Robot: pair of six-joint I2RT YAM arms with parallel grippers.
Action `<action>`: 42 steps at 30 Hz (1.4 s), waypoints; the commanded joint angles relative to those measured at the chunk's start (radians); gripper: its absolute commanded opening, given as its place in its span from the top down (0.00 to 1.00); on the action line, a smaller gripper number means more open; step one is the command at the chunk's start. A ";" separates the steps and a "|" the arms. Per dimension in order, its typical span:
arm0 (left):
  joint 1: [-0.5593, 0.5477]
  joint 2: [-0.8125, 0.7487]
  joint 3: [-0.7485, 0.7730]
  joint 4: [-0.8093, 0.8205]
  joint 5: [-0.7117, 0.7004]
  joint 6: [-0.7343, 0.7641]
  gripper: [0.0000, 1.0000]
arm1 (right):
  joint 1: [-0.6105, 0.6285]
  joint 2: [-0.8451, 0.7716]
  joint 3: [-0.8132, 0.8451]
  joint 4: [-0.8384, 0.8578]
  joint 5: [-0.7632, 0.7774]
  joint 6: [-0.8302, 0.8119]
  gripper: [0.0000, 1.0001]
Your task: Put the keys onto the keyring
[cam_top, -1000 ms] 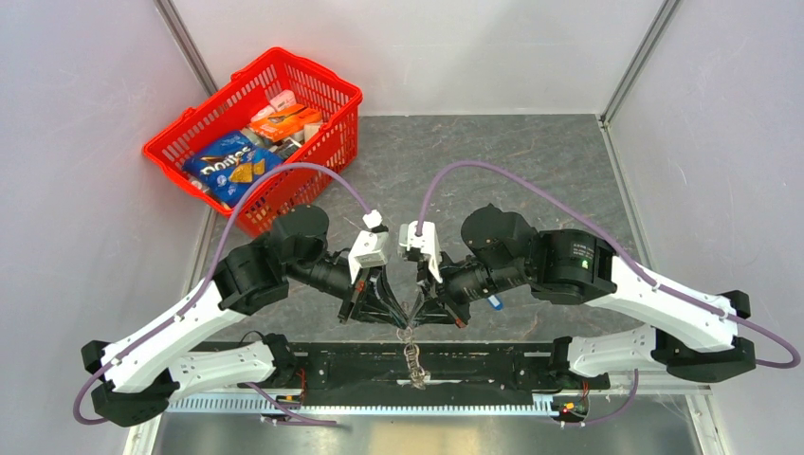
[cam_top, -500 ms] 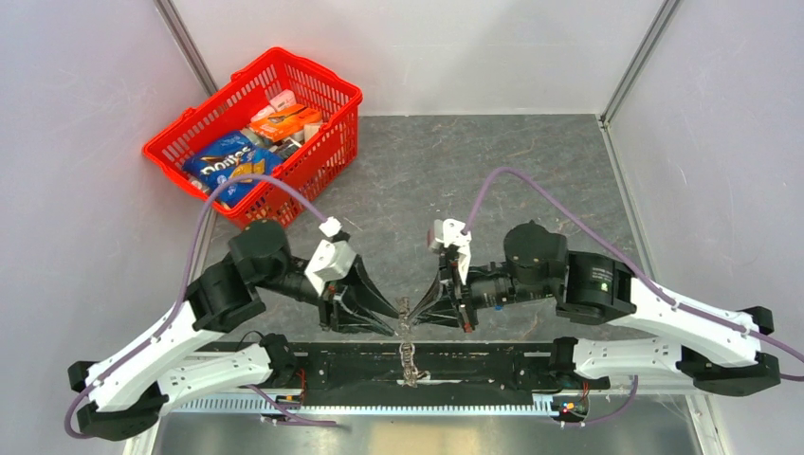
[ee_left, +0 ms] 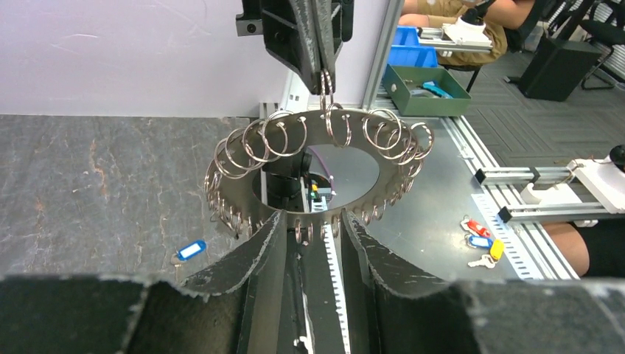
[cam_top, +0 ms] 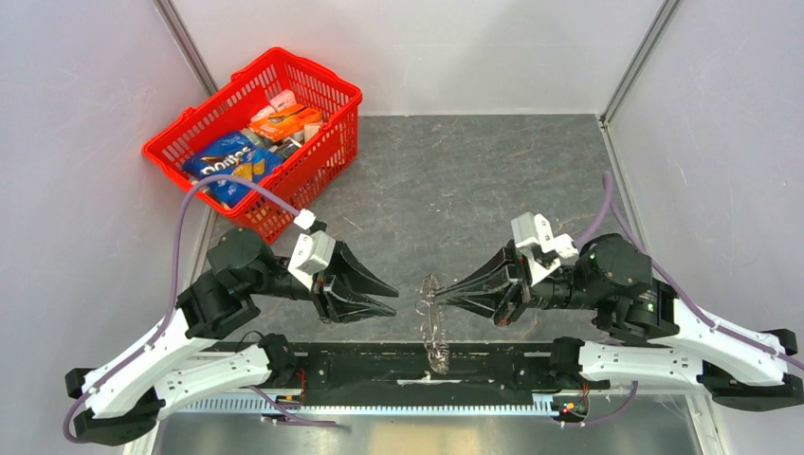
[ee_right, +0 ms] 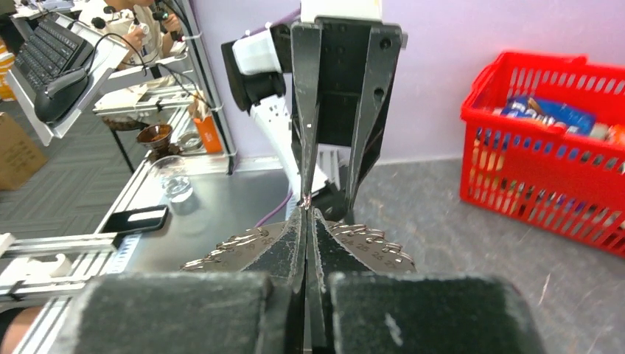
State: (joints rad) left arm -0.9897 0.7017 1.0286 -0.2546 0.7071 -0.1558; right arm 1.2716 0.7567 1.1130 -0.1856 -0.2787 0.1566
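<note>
Two sets of jaws met at the metal disc (cam_top: 433, 327) a second ago; now my left jaws stand part open and backed off, while my right jaws pinch one keyring (ee_left: 325, 87), dangling the disc over the worktop's (cam_top: 455, 180) near edge. The blue-tagged key (ee_left: 190, 249) lies loose on the worktop, so I judge threading hasn't begun.

A robotics lab — aluminium rails (ee_left: 523, 175), a desk keyboard (ee_right: 33, 48), seated people (ee_left: 442, 9).

A dark grey, stone-patterned tabletop (cam_top: 493, 180) is enclosed by pale lilac walls (cam_top: 76, 142) joined at aluminium posts (cam_top: 640, 57), with a red basket (cam_top: 332, 137) set at its far left.
</note>
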 commanded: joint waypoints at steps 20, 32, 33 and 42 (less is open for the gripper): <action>0.000 -0.025 0.013 0.193 -0.085 -0.097 0.61 | 0.003 -0.046 -0.169 0.798 0.106 -0.330 1.00; 0.000 -0.001 0.022 0.212 -0.078 -0.091 0.61 | 0.002 -0.014 -0.110 0.794 0.075 -0.444 1.00; 0.000 0.002 0.023 0.210 -0.076 -0.092 0.61 | 0.001 -0.012 -0.104 0.789 0.066 -0.446 1.00; 0.000 0.029 0.022 0.313 -0.051 -0.153 0.61 | 0.003 0.004 -0.086 0.753 0.034 -0.434 1.00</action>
State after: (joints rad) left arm -0.9897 0.7143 1.0290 -0.0700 0.6342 -0.2401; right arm 1.2716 0.7597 0.9833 0.5297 -0.2466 -0.2588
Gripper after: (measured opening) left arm 0.393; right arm 0.005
